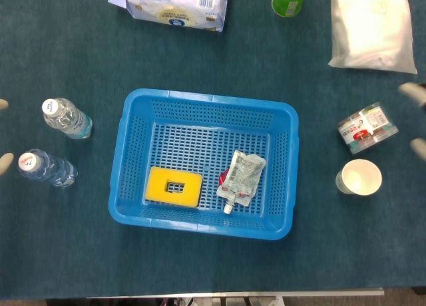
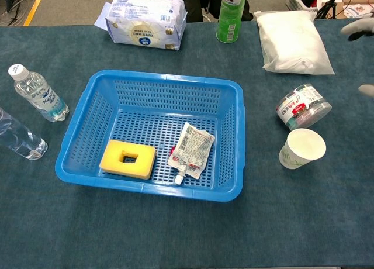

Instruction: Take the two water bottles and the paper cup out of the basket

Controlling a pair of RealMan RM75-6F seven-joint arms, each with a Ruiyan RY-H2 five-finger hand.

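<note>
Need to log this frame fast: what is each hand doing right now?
Left hand: only fingertips at the frame edge, holding nothing; open.
Right hand: blurred fingertips spread at the edge, holding nothing; open.
</note>
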